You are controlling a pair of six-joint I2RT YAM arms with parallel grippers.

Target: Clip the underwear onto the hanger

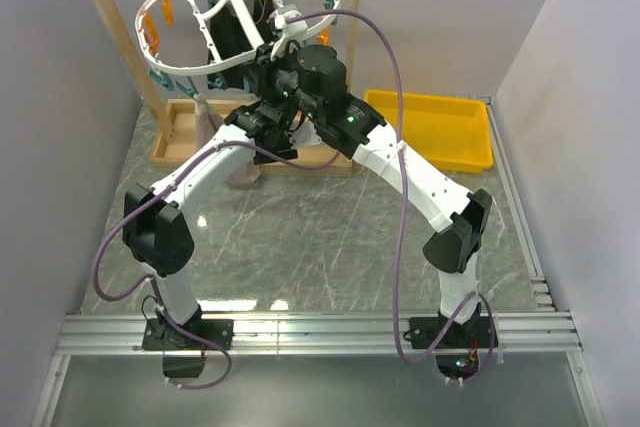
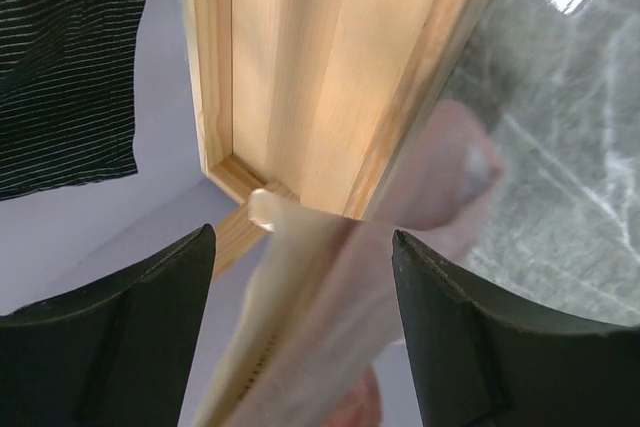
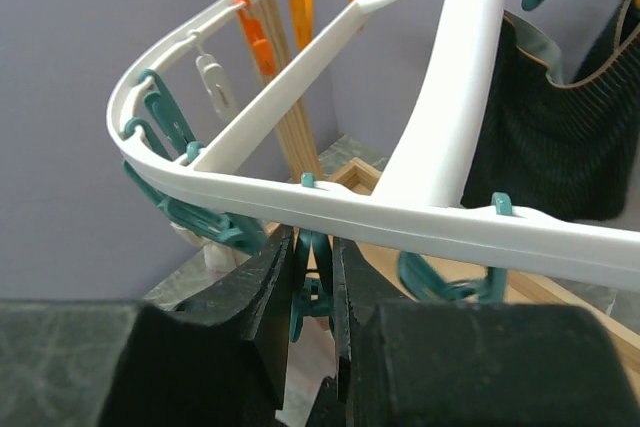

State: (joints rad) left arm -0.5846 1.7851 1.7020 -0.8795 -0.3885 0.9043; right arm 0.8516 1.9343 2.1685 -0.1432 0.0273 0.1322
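The right tool (image 3: 312, 247) pinches a teal pin (image 3: 303, 307) under the near rim of the hanger (image 3: 420, 222), so the left tool (image 2: 300, 237), wide around the underwear (image 2: 440, 177) low beside the rack (image 2: 300, 67), should grip it and raise it into that pin.

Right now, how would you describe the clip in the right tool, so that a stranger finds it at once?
Find the white oval hanger hung on the wooden frame. Several teal clips dangle under its near rim. The teal clip meant is the one that the right tool pinches between its black fingers; its neighbour to the left already holds the underwear.
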